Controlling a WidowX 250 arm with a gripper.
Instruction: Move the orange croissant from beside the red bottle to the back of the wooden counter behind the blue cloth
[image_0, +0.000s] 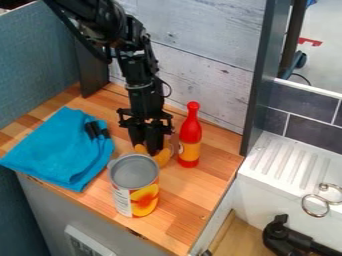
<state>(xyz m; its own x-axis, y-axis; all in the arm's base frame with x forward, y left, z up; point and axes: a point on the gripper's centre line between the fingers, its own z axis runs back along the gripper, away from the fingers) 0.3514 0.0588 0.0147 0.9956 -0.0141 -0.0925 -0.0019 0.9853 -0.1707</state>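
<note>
The black gripper (151, 148) hangs down over the wooden counter, behind an open-topped can (135, 195) with fruit pictured on its label. An orange, curved object (162, 156) lies right at the gripper's tip, partly hidden by it and the can; whether it is held I cannot tell. Close by on the right stands a red bottle (190, 135) with an orange label, upright. A blue cloth (60, 147) is spread at the left, with a small black item (97, 130) at its upper right edge.
A whitewashed plank wall (200, 65) rises behind the counter (184, 215). A dark upright panel (257, 85) stands at the counter's right edge, beside a white ribbed sink unit (280, 155) with metal rings (315, 205). A black object (287, 237) sits at the lower right.
</note>
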